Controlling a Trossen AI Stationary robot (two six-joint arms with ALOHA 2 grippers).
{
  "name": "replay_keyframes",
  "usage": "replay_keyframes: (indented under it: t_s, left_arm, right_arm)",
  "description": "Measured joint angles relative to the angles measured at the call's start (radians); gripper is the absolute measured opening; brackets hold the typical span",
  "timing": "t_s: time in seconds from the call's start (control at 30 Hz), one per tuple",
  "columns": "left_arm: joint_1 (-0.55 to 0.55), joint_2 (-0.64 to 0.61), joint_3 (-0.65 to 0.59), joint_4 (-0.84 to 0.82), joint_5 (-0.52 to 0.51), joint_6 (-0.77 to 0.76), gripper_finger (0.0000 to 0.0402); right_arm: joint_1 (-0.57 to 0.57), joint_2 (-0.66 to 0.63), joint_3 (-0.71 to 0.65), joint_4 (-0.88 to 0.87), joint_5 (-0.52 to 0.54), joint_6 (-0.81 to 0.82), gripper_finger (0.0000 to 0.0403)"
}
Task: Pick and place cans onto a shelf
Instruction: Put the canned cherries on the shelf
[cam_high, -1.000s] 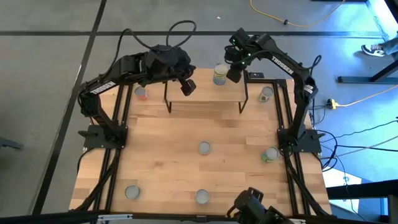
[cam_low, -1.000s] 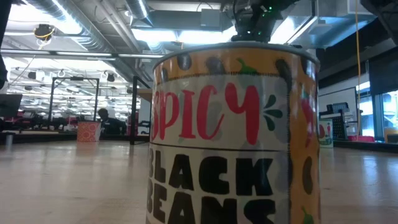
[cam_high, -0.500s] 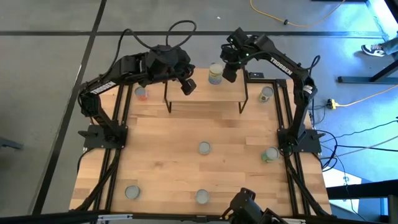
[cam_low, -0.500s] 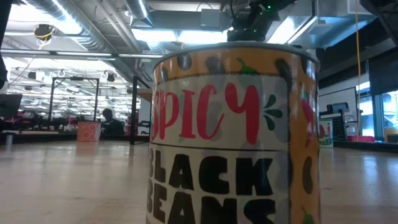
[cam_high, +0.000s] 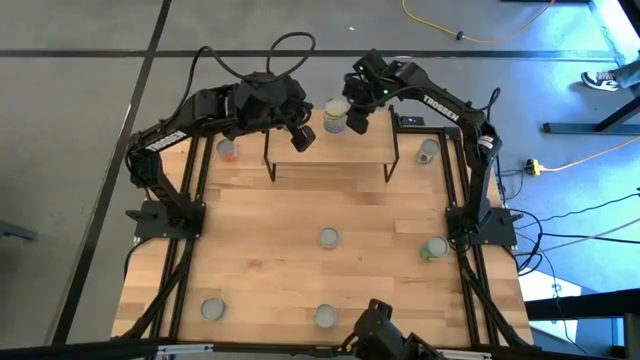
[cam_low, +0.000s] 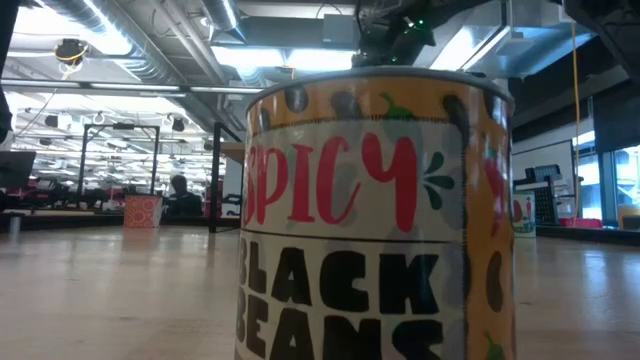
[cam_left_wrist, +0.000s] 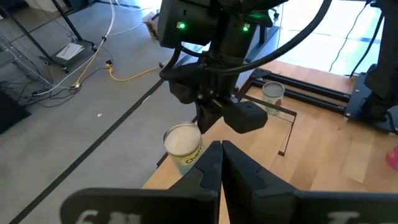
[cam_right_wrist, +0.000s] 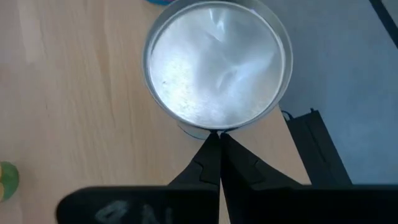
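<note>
Where the shelf's (cam_high: 330, 150) light wood plank meets its far edge, a can with a yellow label (cam_high: 336, 116) stands upright, its silvery top bare to the overhead camera. In the right wrist view this can (cam_right_wrist: 217, 68) fills the upper middle of the picture, with wood under it and grey floor just past it on one side. The right gripper (cam_high: 356, 118) is just beside the can on its right-arm side; its two dark fingers (cam_right_wrist: 208, 162) are pressed together with nothing between them, and their tips meet the can's rim. The can is touched, not gripped.

The left gripper (cam_high: 300, 137) hangs over the left part of the plank, near the can but apart from it, its claw also closed and empty; its wrist camera looks past the joined fingers (cam_left_wrist: 211, 165) at the yellow-labelled can (cam_left_wrist: 183, 144) and the right gripper (cam_left_wrist: 214, 112) above it.

Six more cans stand upright on the wooden tabletop (cam_high: 260, 240):
- a red-orange can (cam_high: 228, 150) left of the shelf
- a can (cam_high: 428, 150) right of the shelf
- a can (cam_high: 328, 237) mid-table
- a green-labelled can (cam_high: 435, 248) by the right edge
- two cans (cam_high: 212, 308) (cam_high: 325, 316) along the near edge

The low camera is partly blocked by a "Spicy Black Beans" can (cam_low: 375, 220) close in front of it.
</note>
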Motion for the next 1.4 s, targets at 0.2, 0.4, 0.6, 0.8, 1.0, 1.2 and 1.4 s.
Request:
replay_keyframes:
  t_s: [0.2,0.4,0.6,0.8,1.0,1.2,1.4]
  left_arm:
    - [0.000,0.000,0.000,0.000,0.000,0.000,0.0000]
    - [0.000,0.000,0.000,0.000,-0.001,0.000,0.0000]
    - [0.000,0.000,0.000,0.000,-0.001,0.000,0.0000]
    - [0.000,0.001,0.000,0.000,-0.002,0.000,0.0000]
    - [0.000,0.001,0.000,0.001,-0.002,0.000,0.0000]
    - [0.000,0.001,0.000,0.001,-0.002,0.000,0.0000]
    - [0.000,0.001,0.000,0.001,-0.002,0.000,0.0000]
  right_arm:
    - [0.008,0.000,0.000,0.044,-0.051,0.027,0.0005]
    - [0.008,0.000,0.000,0.082,-0.061,0.047,0.0005]
    - [0.011,0.005,0.000,0.105,-0.112,0.048,0.0005]
    - [0.024,0.016,0.000,0.124,-0.120,0.045,0.0005]
    - [0.036,0.023,0.000,0.157,-0.120,0.044,0.0005]
    - [0.036,0.023,0.000,0.155,-0.120,0.043,0.0005]
    - [0.040,-0.023,0.000,0.074,-0.119,0.001,0.0005]
